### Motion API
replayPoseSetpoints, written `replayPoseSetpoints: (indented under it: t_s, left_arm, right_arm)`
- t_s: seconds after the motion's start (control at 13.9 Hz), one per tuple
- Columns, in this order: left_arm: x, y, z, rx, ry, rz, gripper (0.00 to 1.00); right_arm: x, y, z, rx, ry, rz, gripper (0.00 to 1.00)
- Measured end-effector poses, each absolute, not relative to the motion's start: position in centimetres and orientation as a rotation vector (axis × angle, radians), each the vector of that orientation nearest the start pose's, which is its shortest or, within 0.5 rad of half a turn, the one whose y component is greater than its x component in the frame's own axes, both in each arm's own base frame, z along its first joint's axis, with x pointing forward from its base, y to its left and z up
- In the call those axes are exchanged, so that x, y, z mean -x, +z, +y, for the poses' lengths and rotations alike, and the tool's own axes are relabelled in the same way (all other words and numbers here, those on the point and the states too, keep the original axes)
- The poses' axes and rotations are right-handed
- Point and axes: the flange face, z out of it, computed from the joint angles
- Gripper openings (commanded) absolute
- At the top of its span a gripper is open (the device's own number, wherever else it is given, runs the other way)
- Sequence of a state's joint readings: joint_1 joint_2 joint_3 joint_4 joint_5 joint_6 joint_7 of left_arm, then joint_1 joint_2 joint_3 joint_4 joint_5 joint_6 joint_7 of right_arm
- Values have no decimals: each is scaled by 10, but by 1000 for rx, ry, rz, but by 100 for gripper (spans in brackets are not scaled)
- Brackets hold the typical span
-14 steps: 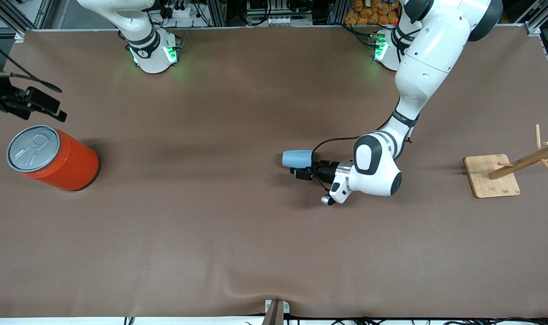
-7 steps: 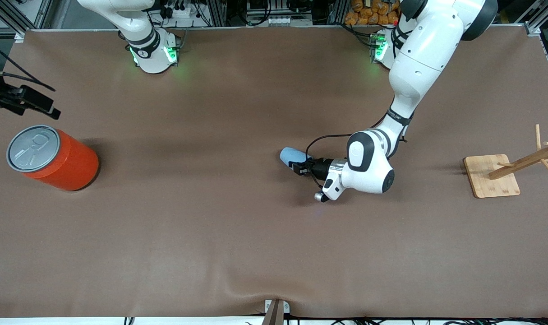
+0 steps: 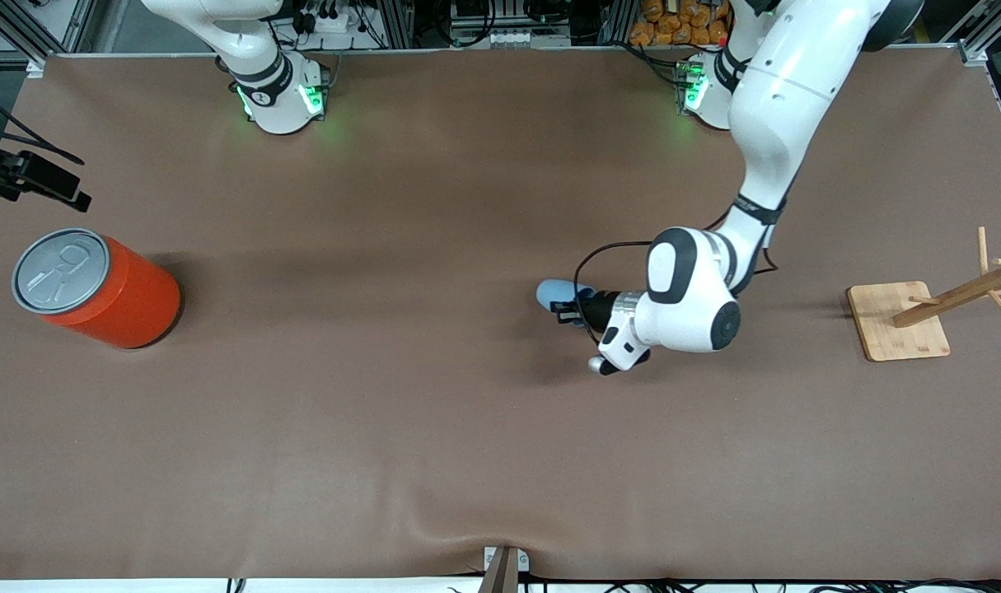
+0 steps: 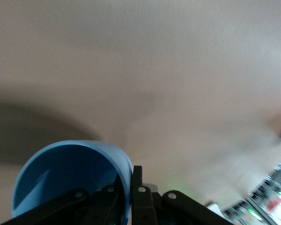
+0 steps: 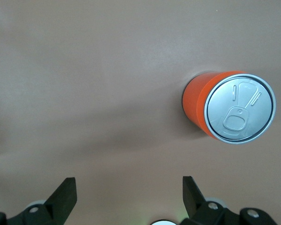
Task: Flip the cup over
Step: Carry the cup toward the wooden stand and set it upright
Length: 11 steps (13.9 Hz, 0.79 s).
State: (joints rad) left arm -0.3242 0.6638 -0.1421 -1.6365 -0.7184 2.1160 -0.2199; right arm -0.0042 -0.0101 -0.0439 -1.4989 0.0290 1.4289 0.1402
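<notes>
You'll see the cup [image 3: 554, 292] mid-desk [image 3: 434, 428], well apart from the can [image 3: 96, 288] — base tilted down toward it, steeper than before. Left gripper [image 3: 568, 311] jaws pinch its rim; right gripper [image 5: 129, 197] waits over the can, jaws spread.

White arms [image 3: 764, 123], black joints, green-lit bases, black grippers [image 3: 568, 311].

Front camera looks down on the whole counter [image 3: 385, 412] from high up. Left wrist camera sits tight against the cup [image 4: 70, 180]; right wrist camera stares straight down at the orange can [image 5: 227, 110], also in front view.
</notes>
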Motion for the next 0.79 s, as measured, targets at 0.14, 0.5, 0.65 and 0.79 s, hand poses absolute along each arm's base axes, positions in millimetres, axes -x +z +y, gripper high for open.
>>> replayPoseSetpoints:
  t_s: [0.14, 0.5, 0.65, 0.79]
  left_arm:
    - [-609, 257, -303, -2595, -425, 235, 0]
    - [-643, 310, -227, -2765, -201, 234, 0]
    - [-651, 318, -198, -2828, -132, 250, 0]
    - [-654, 312, -182, -2872, -83, 260, 0]
  right_arm:
    - [-536, 652, -22, 3101, 97, 284, 100]
    - [-536, 652, -18, 3103, 95, 263, 100]
    - [-536, 653, -17, 3103, 94, 259, 100]
    - [-536, 653, -17, 3104, 92, 252, 100]
